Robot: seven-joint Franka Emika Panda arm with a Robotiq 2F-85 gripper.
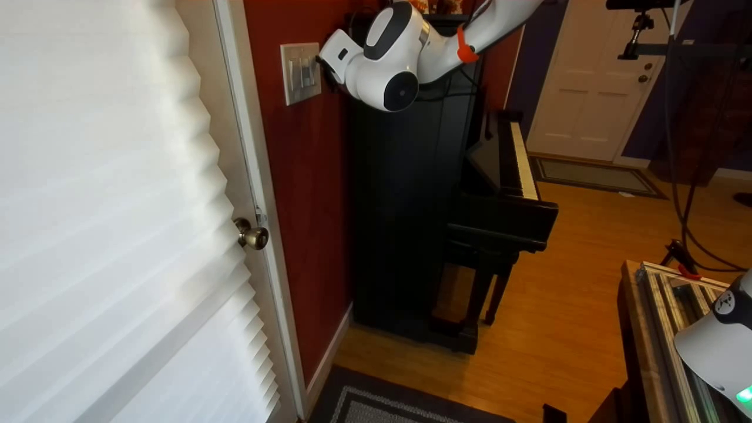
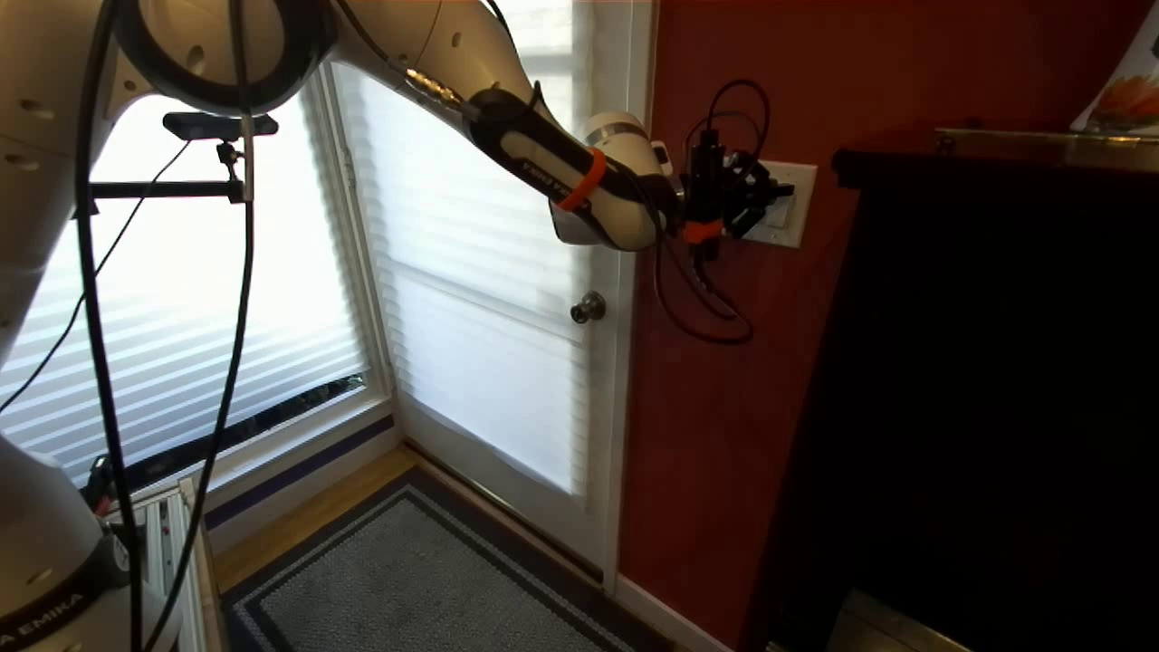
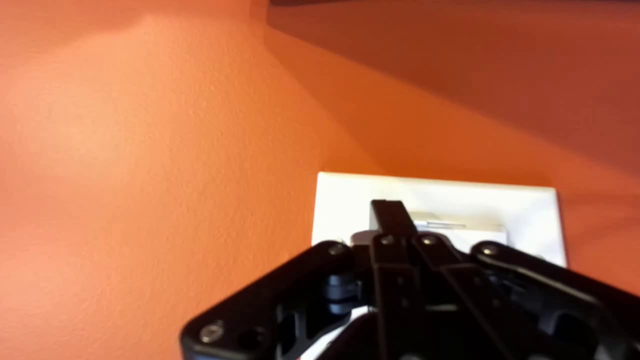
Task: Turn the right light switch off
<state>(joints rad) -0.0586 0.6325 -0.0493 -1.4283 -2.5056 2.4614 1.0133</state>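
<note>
The cream-white switch plate is on the red wall in both exterior views (image 1: 301,96) (image 2: 802,205) and in the wrist view (image 3: 344,202). Its right light switch shows in an exterior view (image 1: 308,76), partly behind the fingers in the other exterior picture (image 2: 776,215), and partly in the wrist view (image 3: 477,236). The left toggle (image 1: 295,75) is hidden by the gripper in the wrist view. My gripper (image 3: 394,216) is shut and holds nothing. Its black fingertips (image 2: 784,190) are in front of the right switch's upper part; I cannot tell whether they touch it.
A white door with a round brass knob (image 1: 255,237) stands left of the plate. A tall black cabinet (image 1: 405,223) stands close on its right, with a piano (image 1: 499,217) beyond. Cables (image 2: 706,308) hang from the wrist near the wall.
</note>
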